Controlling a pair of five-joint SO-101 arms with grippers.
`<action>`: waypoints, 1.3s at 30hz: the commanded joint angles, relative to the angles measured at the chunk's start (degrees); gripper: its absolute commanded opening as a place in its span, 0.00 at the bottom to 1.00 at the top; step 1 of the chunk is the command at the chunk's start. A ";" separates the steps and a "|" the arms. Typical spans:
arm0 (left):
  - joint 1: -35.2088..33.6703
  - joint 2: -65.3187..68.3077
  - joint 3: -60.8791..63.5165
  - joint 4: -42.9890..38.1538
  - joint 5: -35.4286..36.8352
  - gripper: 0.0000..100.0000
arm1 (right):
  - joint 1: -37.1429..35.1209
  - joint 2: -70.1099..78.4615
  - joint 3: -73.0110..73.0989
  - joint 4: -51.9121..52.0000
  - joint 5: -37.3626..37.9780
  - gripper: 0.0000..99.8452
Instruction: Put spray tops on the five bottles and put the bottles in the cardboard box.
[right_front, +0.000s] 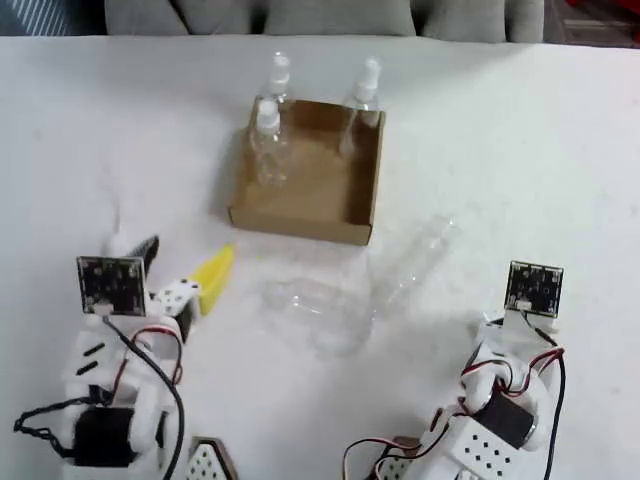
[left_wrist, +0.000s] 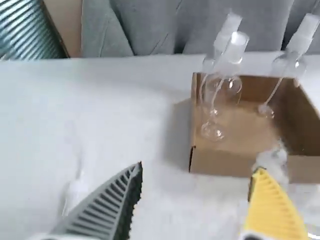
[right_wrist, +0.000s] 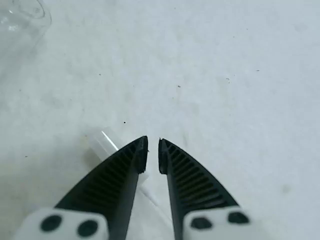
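The cardboard box (right_front: 300, 218) stands at the table's middle back, and three clear bottles with spray tops (right_front: 267, 132) stand in it (left_wrist: 220, 95). Two clear bottles without tops lie on the table in front of the box, one (right_front: 322, 308) near the middle and one (right_front: 417, 254) to its right. My left gripper (right_front: 190, 252) is open in front of the box's left side (left_wrist: 197, 170), empty. A small white spray top (left_wrist: 75, 190) lies beside its grey finger. My right gripper (right_wrist: 152, 142) is slightly open over bare table, with a spray top and its thin tube (right_wrist: 102, 142) lying just beneath one finger.
The right arm (right_front: 510, 400) sits at the front right corner, the left arm (right_front: 110, 420) at the front left. Grey chairs (left_wrist: 150, 25) line the table's far edge. Part of a lying bottle (right_wrist: 20, 15) is at the right wrist view's corner.
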 joint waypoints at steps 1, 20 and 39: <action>-3.56 0.04 4.92 0.70 0.53 0.32 | 0.66 -0.84 0.70 0.48 0.70 0.01; -6.20 0.04 18.20 -0.26 -3.16 0.01 | -0.31 -1.27 -7.12 -0.22 8.00 0.01; -10.95 0.40 18.20 2.37 -8.70 0.06 | -37.85 4.18 -26.29 14.55 9.85 0.01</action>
